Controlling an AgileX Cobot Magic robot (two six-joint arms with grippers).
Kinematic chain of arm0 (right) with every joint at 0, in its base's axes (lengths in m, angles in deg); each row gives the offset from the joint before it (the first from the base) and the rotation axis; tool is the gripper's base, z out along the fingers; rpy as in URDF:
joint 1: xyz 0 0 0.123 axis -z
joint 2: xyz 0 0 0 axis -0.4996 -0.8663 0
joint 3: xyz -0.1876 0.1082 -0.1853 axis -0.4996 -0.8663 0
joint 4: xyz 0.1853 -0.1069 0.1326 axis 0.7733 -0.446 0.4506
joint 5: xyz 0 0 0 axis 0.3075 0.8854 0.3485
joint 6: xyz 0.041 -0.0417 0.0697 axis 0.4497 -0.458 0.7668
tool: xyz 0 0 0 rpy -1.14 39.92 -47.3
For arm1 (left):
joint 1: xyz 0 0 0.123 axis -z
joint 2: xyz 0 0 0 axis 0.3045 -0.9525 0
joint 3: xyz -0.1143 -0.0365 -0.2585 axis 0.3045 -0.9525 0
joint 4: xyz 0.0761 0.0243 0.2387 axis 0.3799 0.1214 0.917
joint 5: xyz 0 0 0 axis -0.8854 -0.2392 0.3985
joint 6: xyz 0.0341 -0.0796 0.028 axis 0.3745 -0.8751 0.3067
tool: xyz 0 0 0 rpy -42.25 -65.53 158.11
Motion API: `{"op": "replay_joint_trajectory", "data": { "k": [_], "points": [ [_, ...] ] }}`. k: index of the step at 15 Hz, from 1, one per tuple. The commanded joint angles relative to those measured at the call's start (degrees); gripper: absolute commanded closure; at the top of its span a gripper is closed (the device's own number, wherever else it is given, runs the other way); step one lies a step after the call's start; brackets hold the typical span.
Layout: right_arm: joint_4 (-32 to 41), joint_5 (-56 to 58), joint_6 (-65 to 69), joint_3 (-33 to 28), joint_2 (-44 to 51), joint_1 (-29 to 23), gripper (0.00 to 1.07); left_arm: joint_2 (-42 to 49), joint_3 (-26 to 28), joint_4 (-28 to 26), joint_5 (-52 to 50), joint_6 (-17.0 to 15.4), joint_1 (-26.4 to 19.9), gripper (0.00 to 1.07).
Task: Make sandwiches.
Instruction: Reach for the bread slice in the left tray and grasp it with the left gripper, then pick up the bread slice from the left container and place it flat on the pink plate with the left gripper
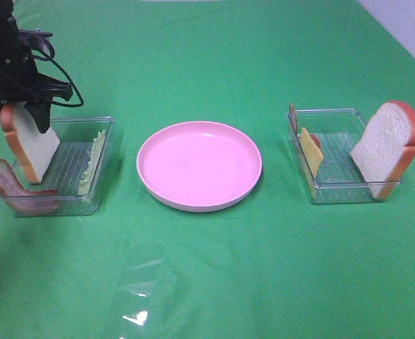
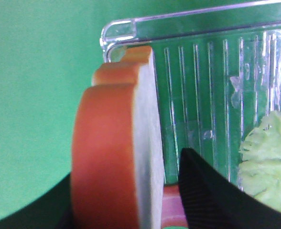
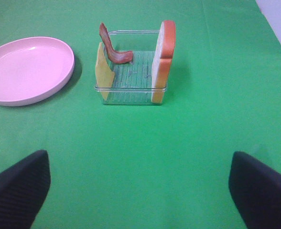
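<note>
**Left end effector (image 2: pixel 126 200) closing on left slice (image 2: pixel 116 157); right end effector (image 3: pixel 140 191) released**

Left wrist view: the left slice fills the near field, crust edge toward the camera. One black finger (image 2: pixel 207 195) sits just off its white face, the other shows dark behind the hidden face. In the high view the slice stands slightly tilted at the outer end of the left tray (image 1: pixel 87 201). The end effector is closing around its top. Can't tell if its lower edge rests on the tray floor, since the wrist view cuts it off.

Lettuce (image 1: pixel 94 159) stands against the opposite end wall of that tray, apart from the slice. Left bacon (image 1: pixel 17 191) hangs over the tray's near outer corner, just beside the slice.

Plate (image 1: pixel 199 166) sits mid-worktop (image 1: pixel 207 282), between the two trays and touching neither.

Right tray (image 1: pixel 341 191):
- Cheese (image 1: pixel 312 152) leans at the inner end wall.
- Right bacon (image 1: pixel 293 116) stands upright at the far inner corner.
- Right slice (image 1: pixel 385 145) leans at the outer end.

Right wrist view: fingers spread wide with only worktop between them, well short of the right tray. The right end effector is out of the high view.

The sandwich parts are split across both trays.
</note>
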Motion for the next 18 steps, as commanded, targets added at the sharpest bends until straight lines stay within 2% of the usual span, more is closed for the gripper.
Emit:
{"op": "replay_joint_trajectory", "data": {
  "k": [1,2,3,4,8,14,18],
  "points": [
    [0.11,-0.29,0.52,-0.17,1.26,0.06,0.09,0.00,0.06,0.23,0.17,0.11,0.23,0.87],
    [0.11,-0.29,0.52,-0.17,1.26,0.06,0.09,0.00,0.06,0.23,0.06,-0.69,0.23,0.91],
    [0.11,-0.29,0.52,-0.17,1.26,0.06,0.09,0.00,0.06,0.23,-0.06,-1.72,0.23,1.05],
    [0.11,-0.29,0.52,-0.17,1.26,0.06,0.09,0.00,0.06,0.23,-0.17,-1.95,0.23,1.07],
    [0.11,-0.29,0.52,-0.17,1.26,0.06,0.09,0.97,0.11,0.23,-0.29,-2.12,0.23,1.07],
    [0.11,-0.29,0.52,-0.17,1.26,0.06,0.09,7.68,0.11,-0.06,1.20,-2.75,0.23,1.07],
    [0.11,-0.29,0.52,-0.17,1.26,0.06,0.09,15.99,0.11,-3.78,2.69,-2.58,0.23,1.07]
  ]
}}
